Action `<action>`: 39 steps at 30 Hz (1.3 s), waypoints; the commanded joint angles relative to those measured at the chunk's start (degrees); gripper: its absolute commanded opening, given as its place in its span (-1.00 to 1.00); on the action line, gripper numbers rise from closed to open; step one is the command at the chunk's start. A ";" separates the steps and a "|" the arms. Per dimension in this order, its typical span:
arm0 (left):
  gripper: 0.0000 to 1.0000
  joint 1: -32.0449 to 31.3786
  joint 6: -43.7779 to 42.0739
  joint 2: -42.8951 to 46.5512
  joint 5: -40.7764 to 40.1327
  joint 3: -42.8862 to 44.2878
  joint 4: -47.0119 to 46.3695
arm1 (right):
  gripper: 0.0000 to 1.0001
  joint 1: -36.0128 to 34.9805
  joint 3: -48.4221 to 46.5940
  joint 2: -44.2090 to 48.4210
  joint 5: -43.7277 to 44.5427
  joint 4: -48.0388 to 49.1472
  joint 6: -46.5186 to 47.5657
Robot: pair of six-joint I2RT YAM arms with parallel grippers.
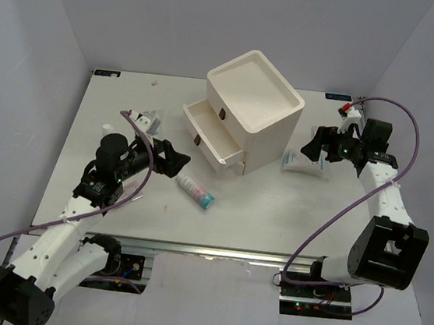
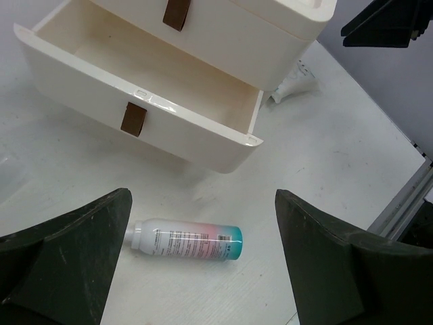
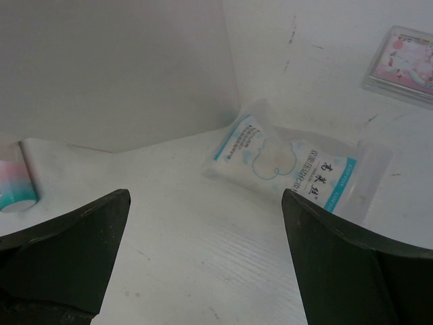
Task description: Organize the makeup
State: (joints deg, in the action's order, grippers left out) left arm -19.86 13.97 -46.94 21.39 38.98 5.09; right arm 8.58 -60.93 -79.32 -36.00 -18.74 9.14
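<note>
Your left gripper [image 1: 172,160] stands wide open and holds nothing. The white tube with teal cap [image 2: 186,240] lies on its side on the table [image 1: 273,216], below the gap between the fingers and untouched. Your right gripper [image 1: 317,148] is also wide open and empty. It hangs over a flat sachet with blue print [image 3: 291,169], which lies just beside the drawer box [image 1: 254,108]. Only the bottom drawer of the box is pulled out. Plain pale walls [image 1: 179,17] enclose the white table.

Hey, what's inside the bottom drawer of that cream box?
The pulled-out front part of the bottom drawer looks empty. Its back part is covered by the upper drawer, so that part cannot be seen.
</note>
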 commanded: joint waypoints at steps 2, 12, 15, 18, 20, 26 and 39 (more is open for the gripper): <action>0.96 -0.09 0.30 0.06 0.21 -0.40 -0.17 | 1.00 0.12 -5.63 -1.88 4.59 -1.05 1.80; 0.96 -0.01 6.23 -6.02 -6.17 1.14 3.76 | 0.97 -0.78 2.41 5.85 -19.33 -9.10 14.26; 0.96 0.20 11.80 -8.47 -9.95 1.95 8.65 | 0.96 -0.95 7.08 9.45 -21.63 -6.95 13.78; 0.96 1.03 20.21 -9.21 -14.09 2.66 13.78 | 0.94 -0.93 8.77 12.63 -22.68 -5.89 13.71; 0.96 1.93 29.10 -8.52 -17.49 3.81 19.64 | 0.93 -0.94 9.24 13.32 -24.01 -6.04 13.35; 0.95 4.43 51.39 -3.94 -25.49 1.31 31.87 | 0.93 -0.93 9.44 16.50 -23.01 -5.75 11.77; 0.87 11.86 74.78 -4.20 -32.94 -9.62 35.14 | 0.90 -0.84 13.34 24.09 -22.53 -4.64 10.63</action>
State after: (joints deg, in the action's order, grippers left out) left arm -8.55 79.19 -50.51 -5.58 28.74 37.42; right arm 7.51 -48.84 -57.37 -57.22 -24.92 20.27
